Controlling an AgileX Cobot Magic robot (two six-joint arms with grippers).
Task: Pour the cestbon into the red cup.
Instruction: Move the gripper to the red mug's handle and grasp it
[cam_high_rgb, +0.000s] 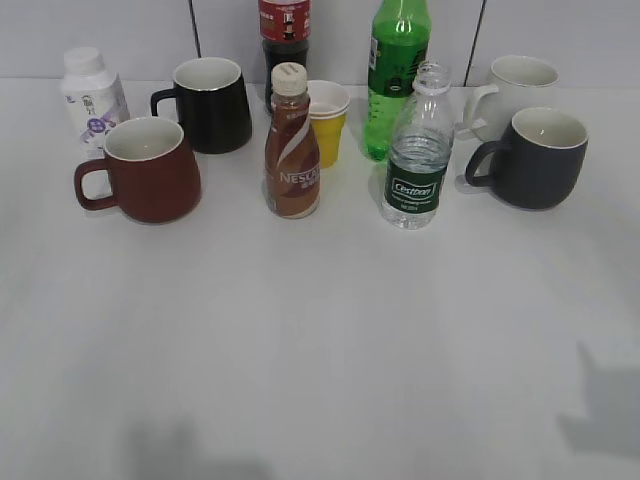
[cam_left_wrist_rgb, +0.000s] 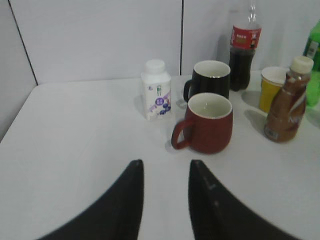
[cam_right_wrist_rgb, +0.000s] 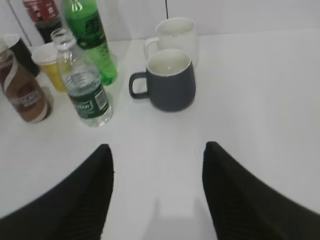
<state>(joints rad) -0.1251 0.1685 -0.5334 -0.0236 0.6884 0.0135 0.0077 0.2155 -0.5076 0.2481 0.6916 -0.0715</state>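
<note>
The cestbon (cam_high_rgb: 417, 150), a clear ribbed bottle with a dark green label and no cap, stands upright right of centre; it also shows in the right wrist view (cam_right_wrist_rgb: 82, 82). The red cup (cam_high_rgb: 145, 170) stands upright at the left, handle to the left, white inside empty; it also shows in the left wrist view (cam_left_wrist_rgb: 209, 122). My left gripper (cam_left_wrist_rgb: 165, 164) is open and empty, short of the red cup. My right gripper (cam_right_wrist_rgb: 157, 147) is open and empty, short of the cestbon and to its right. Neither gripper shows in the exterior view.
A black mug (cam_high_rgb: 210, 103), brown Nescafe bottle (cam_high_rgb: 291, 145), yellow paper cup (cam_high_rgb: 327, 120), bright green bottle (cam_high_rgb: 395, 75), cola bottle (cam_high_rgb: 284, 30), white bottle (cam_high_rgb: 92, 95), dark grey mug (cam_high_rgb: 535, 155) and white mug (cam_high_rgb: 515, 85) stand along the back. A wall runs behind.
</note>
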